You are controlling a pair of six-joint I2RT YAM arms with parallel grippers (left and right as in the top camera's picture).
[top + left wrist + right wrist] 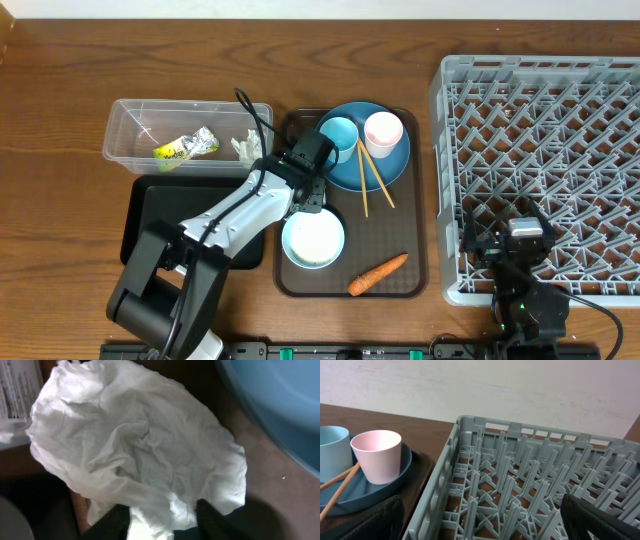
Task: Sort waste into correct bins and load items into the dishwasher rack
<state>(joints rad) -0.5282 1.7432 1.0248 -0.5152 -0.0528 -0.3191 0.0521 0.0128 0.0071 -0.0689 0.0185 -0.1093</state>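
Overhead, left pincer [162,517] probably hides crumpled white paper [140,445].

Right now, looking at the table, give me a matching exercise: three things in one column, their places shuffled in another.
Things:
1. pink cup
2. carrot
3. yellow-green wrapper

Places:
A. in the clear tub
B. standing on the blue plate
C. lying straight on the brown tray

Pairs: 1-B, 2-C, 3-A
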